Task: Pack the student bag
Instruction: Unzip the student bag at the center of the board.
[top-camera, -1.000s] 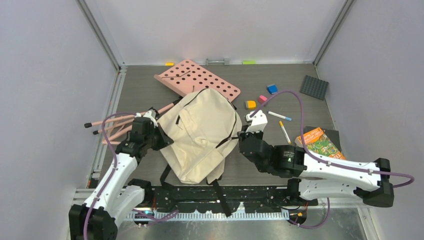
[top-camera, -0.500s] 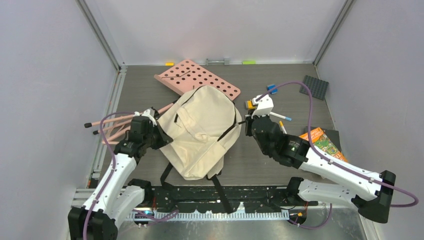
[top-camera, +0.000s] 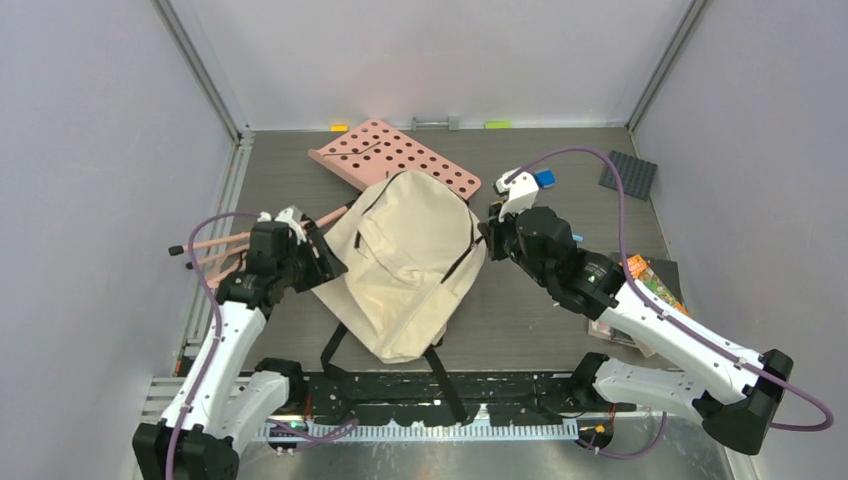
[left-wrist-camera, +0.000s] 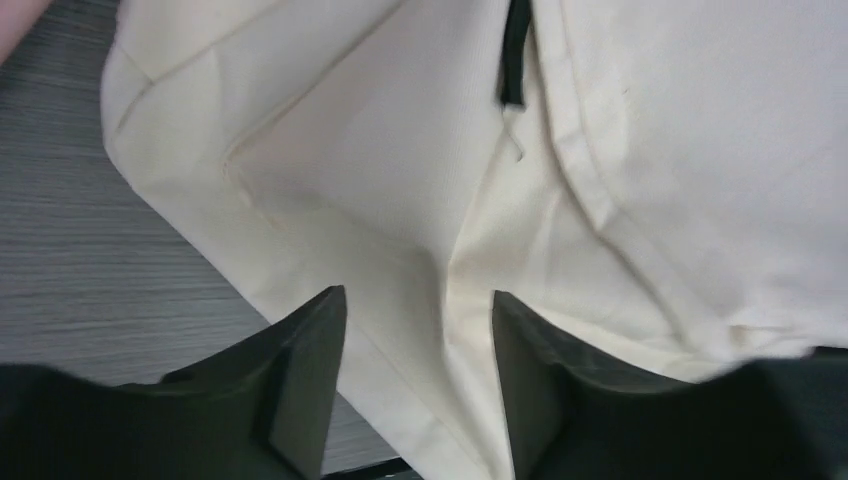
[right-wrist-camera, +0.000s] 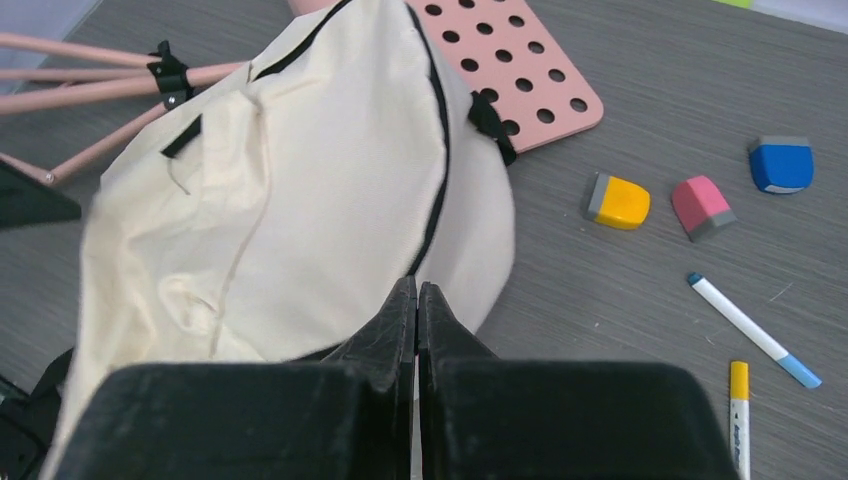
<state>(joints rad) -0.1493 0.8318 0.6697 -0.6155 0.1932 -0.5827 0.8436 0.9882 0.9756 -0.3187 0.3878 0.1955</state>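
Note:
The student bag (top-camera: 410, 265), cream fabric with black zippers and straps, lies flat mid-table; it also fills most of the left wrist view (left-wrist-camera: 420, 180) and about the left half of the right wrist view (right-wrist-camera: 300, 200). My left gripper (top-camera: 325, 262) is at the bag's left edge. It is open (left-wrist-camera: 418, 310), with a fold of cream fabric loose between its fingers (left-wrist-camera: 310, 370). My right gripper (top-camera: 487, 238) is at the bag's right edge. It is shut (right-wrist-camera: 416, 290) exactly where the black zipper line (right-wrist-camera: 437, 150) ends, pinching the zipper there. The pull itself is hidden.
A pink perforated board (top-camera: 395, 155) lies partly under the bag's far end, with pink rods (top-camera: 215, 245) to the left. Right of the bag lie yellow (right-wrist-camera: 620, 200), pink (right-wrist-camera: 702, 207) and blue (right-wrist-camera: 781, 164) erasers and two markers (right-wrist-camera: 752, 328). A book (top-camera: 650, 285) and a grey baseplate (top-camera: 628, 173) are further right.
My left gripper has opened and let go of the bag fabric. My right gripper, still shut, has moved toward the far side along the bag's right edge, and the bag has shifted.

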